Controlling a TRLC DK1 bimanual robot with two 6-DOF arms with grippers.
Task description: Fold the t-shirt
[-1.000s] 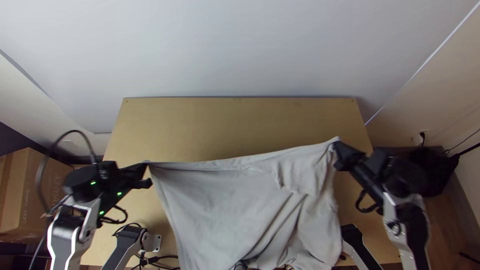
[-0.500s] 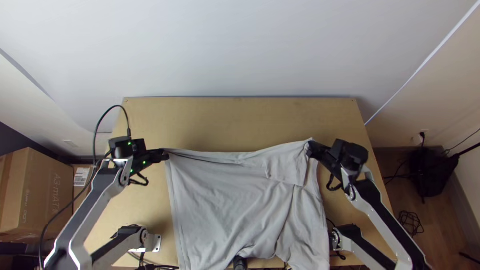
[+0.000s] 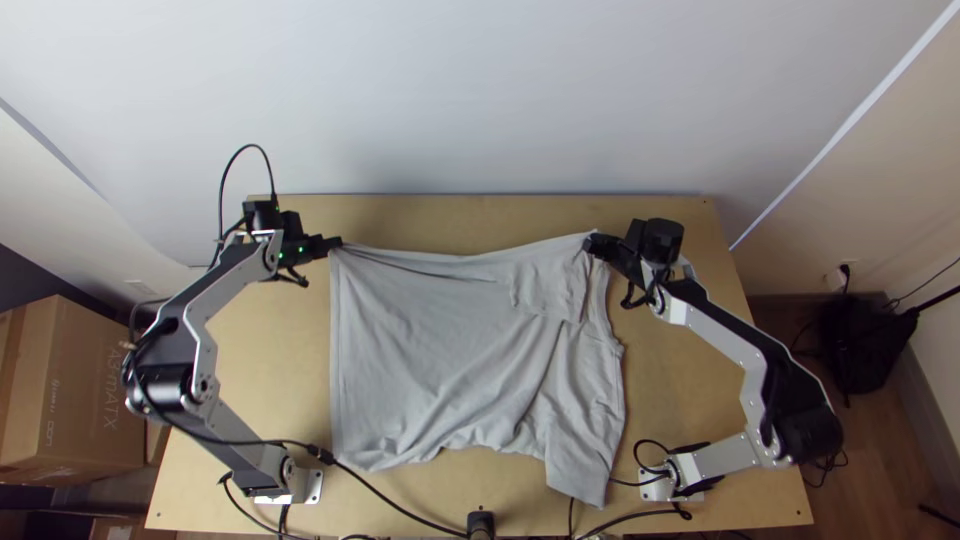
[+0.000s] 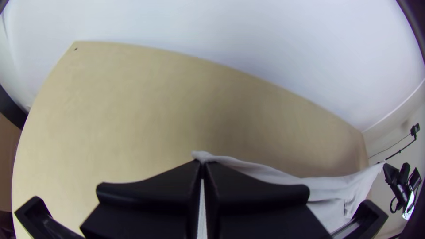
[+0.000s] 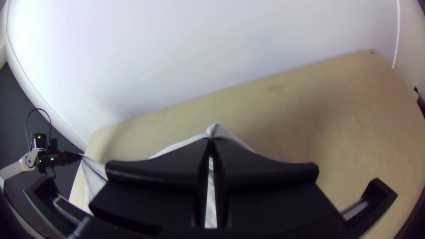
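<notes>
In the top view the grey t-shirt (image 3: 450, 350) hangs stretched between both grippers, its far edge sagging slightly, its near part draped toward the table's near side with a sleeve-like flap low on the right. My left gripper (image 3: 336, 243) is shut on its far left corner; my right gripper (image 3: 590, 242) is shut on the far edge at the right, near a folded-over patch. In the left wrist view, the left gripper (image 4: 203, 164) pinches a bit of the t-shirt (image 4: 274, 175). The right wrist view has the right gripper (image 5: 211, 140) closed on a peak of t-shirt (image 5: 217, 129).
Bare wooden table (image 3: 690, 380) extends right of the cloth and beyond its far edge. Black cables (image 3: 390, 500) run along the near edge, beside a small black post (image 3: 481, 522). Cardboard boxes (image 3: 75, 380) stand off the table at left; a white wall (image 3: 480, 100) rises behind.
Both grippers have travelled up the picture, away from the bases, the right one also leftward, with the t-shirt still held. Its near edge has come into view, drawn away from the table's near edge.
</notes>
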